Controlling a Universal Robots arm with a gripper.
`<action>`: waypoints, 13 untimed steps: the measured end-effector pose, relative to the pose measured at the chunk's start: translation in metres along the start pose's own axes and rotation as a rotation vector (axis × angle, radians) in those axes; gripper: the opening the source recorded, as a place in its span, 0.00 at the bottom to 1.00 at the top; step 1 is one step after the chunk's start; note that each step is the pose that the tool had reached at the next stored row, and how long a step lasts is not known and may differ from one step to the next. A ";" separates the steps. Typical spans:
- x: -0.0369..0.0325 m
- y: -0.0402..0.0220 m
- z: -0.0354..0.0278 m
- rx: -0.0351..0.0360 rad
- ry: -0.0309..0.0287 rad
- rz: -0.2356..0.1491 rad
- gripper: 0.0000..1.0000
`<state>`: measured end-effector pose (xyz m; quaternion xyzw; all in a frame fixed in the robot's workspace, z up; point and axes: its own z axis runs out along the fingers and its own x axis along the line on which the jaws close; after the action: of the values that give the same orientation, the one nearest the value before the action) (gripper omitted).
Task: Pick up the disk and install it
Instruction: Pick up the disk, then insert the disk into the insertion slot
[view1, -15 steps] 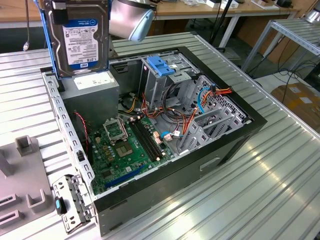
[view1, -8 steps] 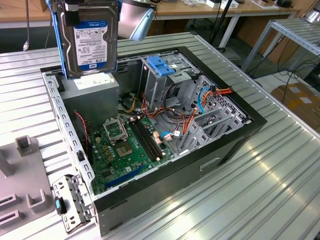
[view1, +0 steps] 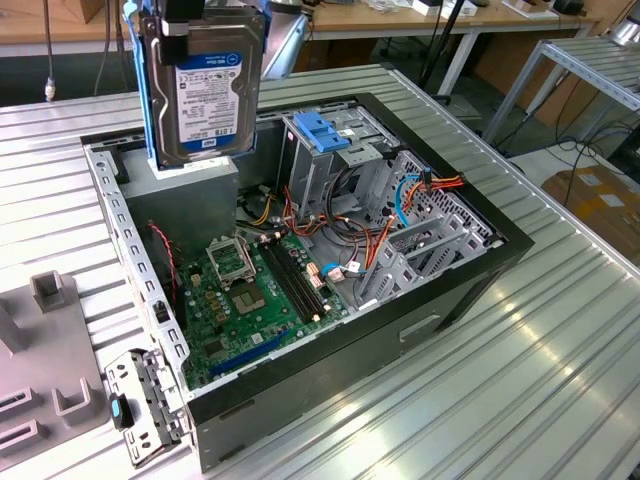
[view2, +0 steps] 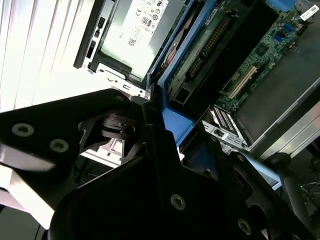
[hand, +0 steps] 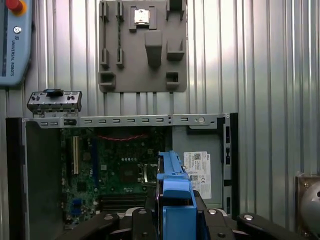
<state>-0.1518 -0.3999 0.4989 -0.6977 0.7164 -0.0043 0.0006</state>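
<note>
Over the far-left corner of the open PC case in the exterior view, my gripper is clamped on the disk, pinching its top edge. Disk hangs upright, label side facing that cam, w/ the blue carrier rail down its edge on the exterior view's left. Its lower end lines up w/ the top of the grey power supply box; can't tell if it's touching or clear. Drive cage w/ blue handle stands to the exterior view's right of the disk, apart from it, w/ orange & blue cables just past it. Motherboard lies flat on the case floor, nearer than the disk. Case sits on a ribbed metal table. Outside the case on the exterior view's left: grey fixture plate & a small metal bracket w/ a blue clip, just beside the case's near corner.

In the first wrist view the disk shows edge-on btw my black fingers, above the line where motherboard meets the stickered power supply box. Fixture plate & bracket lie beyond the case wall, and a teach pendant w/ red button is on the table near the bracket. In the second wrist view the disk's blue rail sits right against my finger.
</note>
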 end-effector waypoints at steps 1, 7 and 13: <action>0.0039 -0.0028 0.0002 0.0000 -0.0002 0.000 0.37; 0.0053 -0.0061 0.0004 0.0000 -0.0001 0.000 0.37; 0.0054 -0.0063 0.0004 0.0000 -0.0001 0.000 0.37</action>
<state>-0.1457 -0.4054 0.4986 -0.6977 0.7164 -0.0043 0.0006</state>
